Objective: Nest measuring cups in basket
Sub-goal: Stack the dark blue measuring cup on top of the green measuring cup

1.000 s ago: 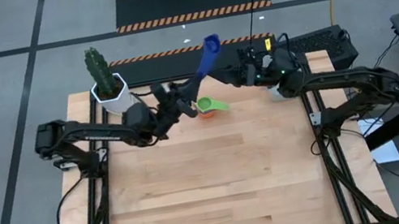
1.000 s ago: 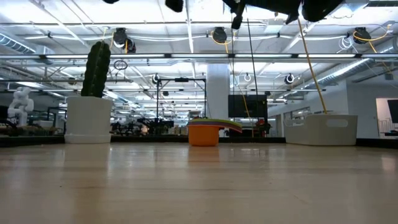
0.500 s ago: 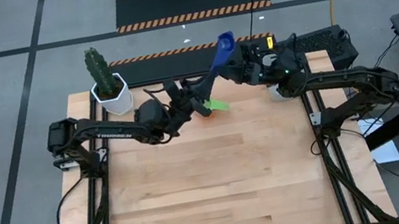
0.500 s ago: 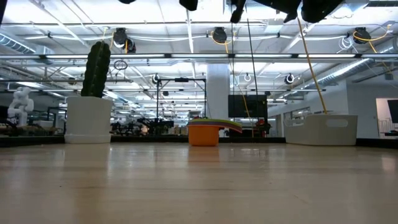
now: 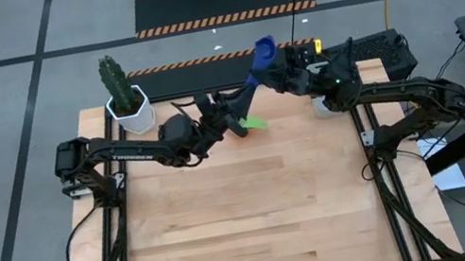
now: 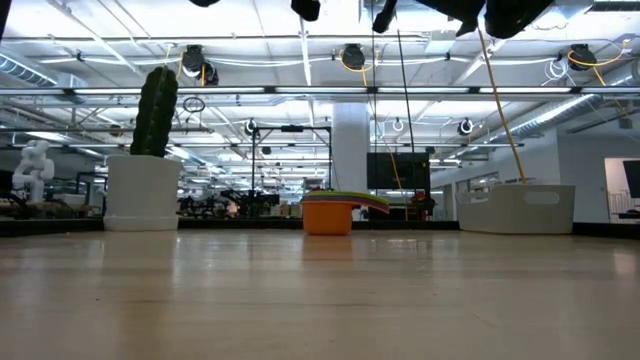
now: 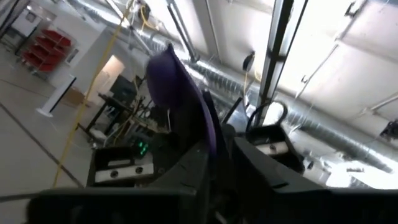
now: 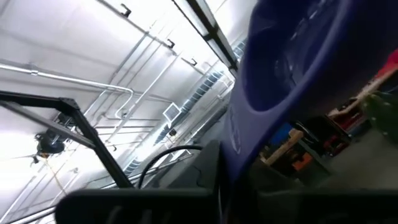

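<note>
Passing the dark blue cup (image 5: 262, 49) in mid-air above the table's far edge: right gripper (image 5: 280, 72) has just closed on it; left gripper (image 5: 231, 111) begins loosening. Basket (image 5: 324, 105) waits beside the right arm.

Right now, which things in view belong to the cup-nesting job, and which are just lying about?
Job:
- dark blue cup, gripped by the right claw, left claw at its handle
- stacked cups
- basket

Lying about:
- cactus pot
</note>
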